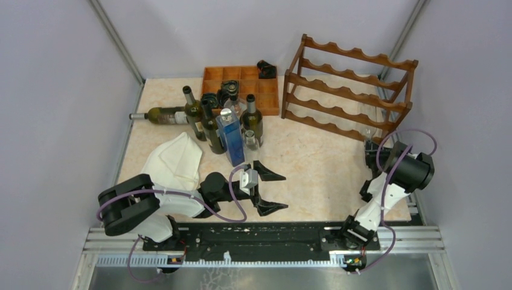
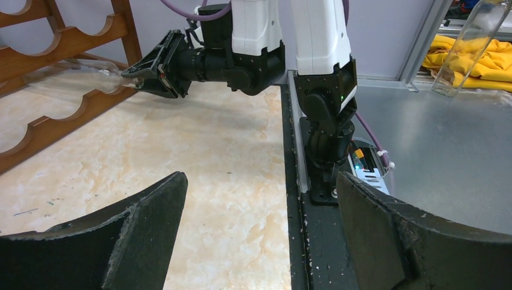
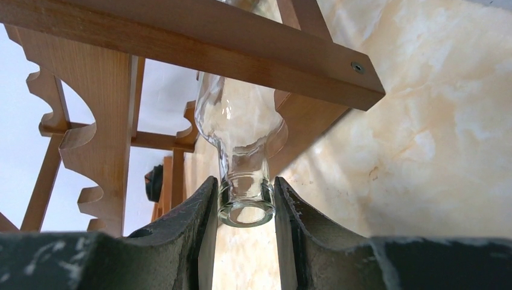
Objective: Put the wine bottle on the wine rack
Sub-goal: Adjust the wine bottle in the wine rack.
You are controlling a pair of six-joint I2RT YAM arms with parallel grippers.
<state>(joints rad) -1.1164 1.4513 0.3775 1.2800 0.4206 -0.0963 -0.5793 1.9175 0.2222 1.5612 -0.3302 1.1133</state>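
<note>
Right end effector (image 3: pixel 244 202) clamped on clear wine bottle (image 3: pixel 240 118) neck; body lies inside wine rack (image 1: pixel 350 90), low at its right end, rail just above. Left end effector (image 1: pixel 270 190) spread wide over table (image 1: pixel 314 163), near bottle cluster (image 1: pixel 208 121) and white cloth (image 1: pixel 175 160).

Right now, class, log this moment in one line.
right pincer: shut on clear bottle neck | body: inside wine rack | left pincer: open, empty

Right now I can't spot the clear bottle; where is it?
The clear bottle is on the right side of the top view, lying in the right end of the wine rack, its neck gripped by the right pincer.
</note>
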